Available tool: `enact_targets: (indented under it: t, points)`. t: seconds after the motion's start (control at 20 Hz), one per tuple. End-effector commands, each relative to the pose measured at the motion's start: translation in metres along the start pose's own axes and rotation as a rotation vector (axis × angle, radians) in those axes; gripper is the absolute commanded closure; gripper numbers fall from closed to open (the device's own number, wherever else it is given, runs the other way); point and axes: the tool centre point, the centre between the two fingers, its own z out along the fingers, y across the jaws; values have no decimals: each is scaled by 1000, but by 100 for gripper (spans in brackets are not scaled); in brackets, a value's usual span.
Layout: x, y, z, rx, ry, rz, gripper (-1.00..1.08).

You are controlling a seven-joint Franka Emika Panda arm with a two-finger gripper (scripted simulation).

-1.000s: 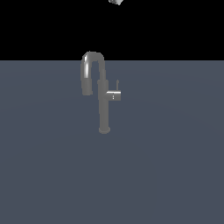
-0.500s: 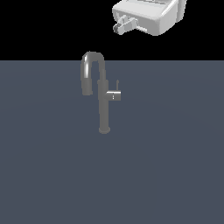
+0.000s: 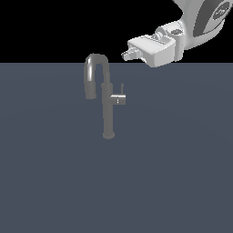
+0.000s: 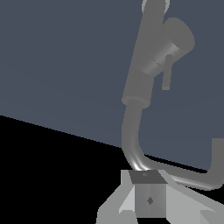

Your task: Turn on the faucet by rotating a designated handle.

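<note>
The faucet is a slim grey column on a round base, with a gooseneck spout arching to the exterior view's left. The handle is a short stub on the column's right side, with a thin lever pin standing up from it. My gripper hangs above and to the right of the faucet, apart from it, fingers together and empty. In the wrist view the gripper is at the frame edge, with the spout, column and handle beyond it.
The faucet stands on a flat dark blue-grey surface. The white arm enters from the exterior view's upper right. Nothing else stands on the surface.
The arm has come down into view from the top, closer to the faucet. The faucet and handle have not moved.
</note>
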Motion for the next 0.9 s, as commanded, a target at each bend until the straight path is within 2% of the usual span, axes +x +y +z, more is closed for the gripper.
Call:
enact_targets:
  t: [0.0, 0.25, 0.45, 0.65, 0.85]
  points:
    - [18, -3, 2, 58, -50, 56, 108]
    - [50, -5, 10, 164, -142, 160, 108]
    - [70, -5, 17, 229, -199, 224, 108]
    - [83, -4, 22, 275, -239, 269, 108]
    - [91, -4, 26, 302, -262, 295, 108]
